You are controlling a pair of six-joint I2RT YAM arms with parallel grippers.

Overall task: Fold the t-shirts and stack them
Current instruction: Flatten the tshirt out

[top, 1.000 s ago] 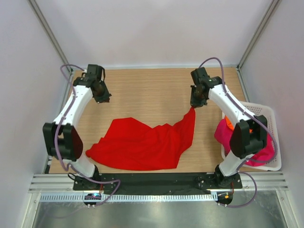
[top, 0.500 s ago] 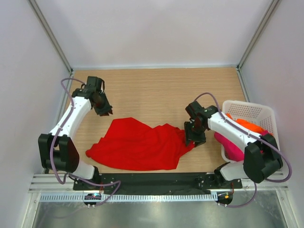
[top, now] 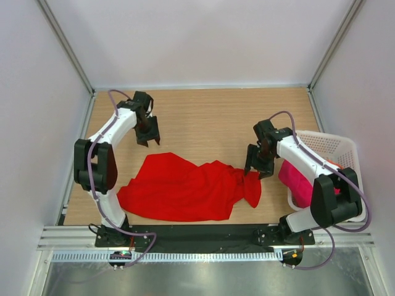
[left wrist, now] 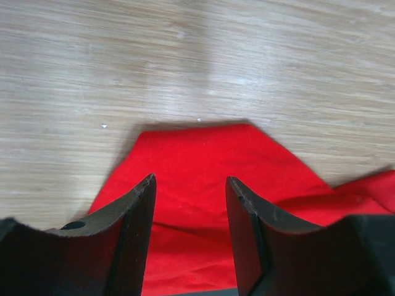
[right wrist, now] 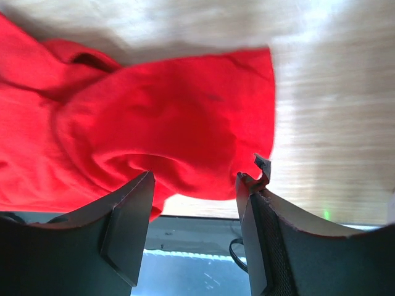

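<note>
Two arms reach over one red t-shirt (top: 185, 188) in the view from above. It lies crumpled on the wooden table (top: 203, 117), close to the near edge, and it is not folded yet. The left gripper (top: 148, 137) hangs just past the far left corner of the cloth. The right gripper (top: 255, 168) hangs just beside the bunched-up right end. A pink t-shirt (top: 294, 179) hangs at the side of the white basket (top: 338, 143) on the right, waiting its turn. In the left wrist view, the two black fingers (left wrist: 133, 228) stand wide apart with nothing between them. A pointed corner of the red cloth lies flat on the wood right below them. In the right wrist view, the fingers (right wrist: 126, 222) are also wide apart and hold nothing. The cloth under them is lumpy and rolled over on itself. I think the job now is to spread the shirt flat before any fold. To do it well, each gripper should go straight down onto an edge or corner, pinch only one layer, and close firmly. Then both should pull gently away from each other so the lumps smooth out. The right side looks harder, because a pinch there could catch many layers at once.
</note>
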